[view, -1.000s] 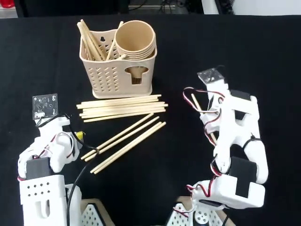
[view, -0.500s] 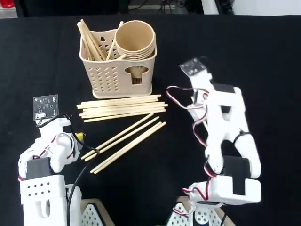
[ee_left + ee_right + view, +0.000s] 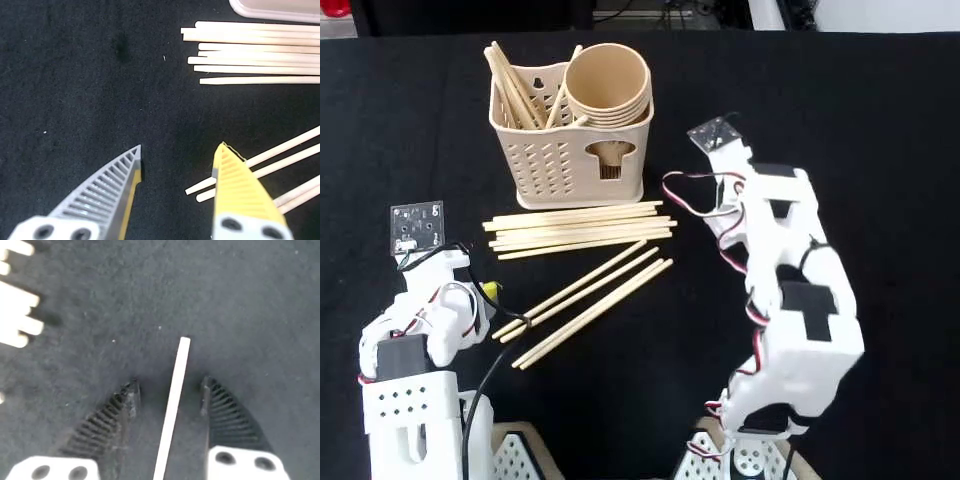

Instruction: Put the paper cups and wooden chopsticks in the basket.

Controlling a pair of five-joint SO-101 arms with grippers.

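Right jaws stand apart around one chopstick [image 3: 175, 390], not gripping; left jaws gape beside loose chopsticks [image 3: 260, 50] on the desk [image 3: 880, 120].
Closing squarely should stop it pivoting before the lift to the basket [image 3: 570, 165].

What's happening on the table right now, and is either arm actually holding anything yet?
The paper cups and a few standing chopsticks already sit in the basket. A row of chopsticks lies in front of it, with the angled chopsticks nearer the arms. The right gripper is open, a single chopstick lying between its jaws, unclamped. The left gripper is open too, empty, by the angled ones' ends.
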